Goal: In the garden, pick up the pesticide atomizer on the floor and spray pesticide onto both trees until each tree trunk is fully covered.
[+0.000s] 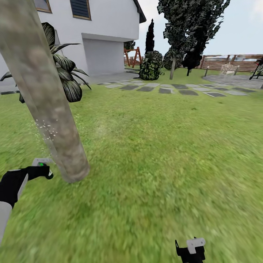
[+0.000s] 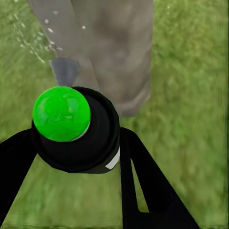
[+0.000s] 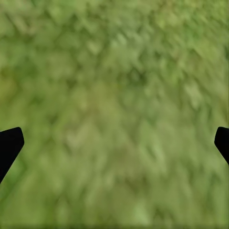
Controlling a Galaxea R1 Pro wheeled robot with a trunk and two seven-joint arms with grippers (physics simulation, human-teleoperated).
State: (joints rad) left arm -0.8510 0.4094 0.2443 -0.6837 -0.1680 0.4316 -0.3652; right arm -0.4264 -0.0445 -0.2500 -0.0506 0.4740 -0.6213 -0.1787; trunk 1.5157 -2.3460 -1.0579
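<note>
Head view: your left gripper (image 1: 46,171) sits low beside the base of the near tree trunk (image 1: 44,95), holding the pesticide atomizer (image 1: 41,163), green cap showing. White specks float against the bark just above it, so spray looks to be landing on the lower trunk. Trunk leans across the frame, thick and bare, standing in the grass floor (image 1: 157,157). Second tree (image 1: 190,33) stands well apart, near the stepping stones (image 1: 171,88) and the wooden fence (image 1: 226,64).

Left wrist view: fingers (image 2: 143,176) are pinched around the atomizer's black body (image 2: 83,138), green top (image 2: 61,113) toward the camera, grey nozzle (image 2: 64,70) aimed at the trunk (image 2: 114,52). Droplets scatter off to one side of the bark; most of the trunk face in this view looks unspeckled.

Right wrist view: right gripper (image 3: 114,143) has its fingers spread wide, nothing between them, just grass below. Head view puts it low at the frame's bottom edge (image 1: 190,252), idle.

Step in hand: spraying the first trunk, early on, I'd judge. Next you need to sweep the nozzle up and around the trunk so coverage spreads, keeping it close and pointed at bark, not grass. Then drive to the far tree.
</note>
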